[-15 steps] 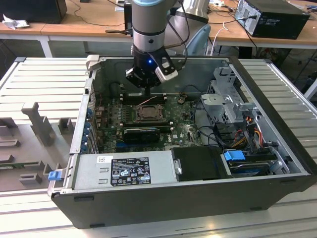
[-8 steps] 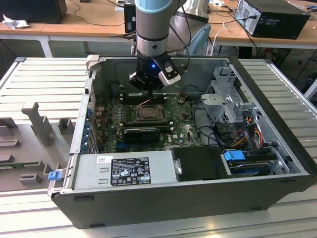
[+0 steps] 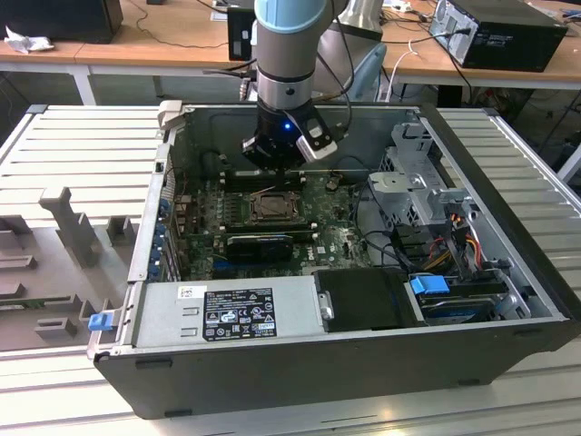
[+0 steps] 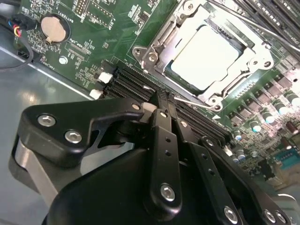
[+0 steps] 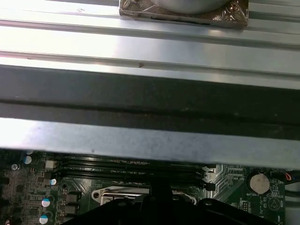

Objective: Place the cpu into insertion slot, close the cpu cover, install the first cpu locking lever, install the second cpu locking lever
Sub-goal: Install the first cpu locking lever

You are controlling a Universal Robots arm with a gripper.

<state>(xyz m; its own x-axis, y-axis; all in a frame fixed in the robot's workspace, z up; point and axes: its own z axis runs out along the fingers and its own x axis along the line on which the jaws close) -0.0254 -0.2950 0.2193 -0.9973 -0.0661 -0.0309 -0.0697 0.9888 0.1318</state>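
The gripper [image 4: 163, 101] hangs low inside the open computer case [image 3: 318, 363], its black fingers [image 4: 161, 140] drawn together with no gap to be seen at the tips. Just ahead of those tips, across a bank of long black memory slots [image 4: 133, 79], lies the insertion slot [image 3: 272, 205], and the cpu [image 4: 208, 55] sits flat in it, silver face up. The cpu cover [image 4: 176, 40] is folded down around the chip, which shows through its square window. A thin wire locking lever [image 4: 194, 104] runs along the cover's near edge, and its free end comes right up to the fingertips. It is not pinched between them; the fingers are shut on nothing. In the exterior view the socket lies just below the gripper [image 3: 275, 162], on its camera side, and the tips show below the gripper's own body, dark against the memory slots. In the second wrist view the cover's far corner is cut off at the picture's edge, and the gripper's bulk hides the board beneath it. In the first wrist view a sliver of the insertion slot's silvery rim peeks past the gripper's dark body, with the case wall [image 5: 140, 136] beyond the memory slots. A coin cell [image 4: 52, 27] sits on the green circuit board [image 4: 108, 28], well off to one side of the fingers.
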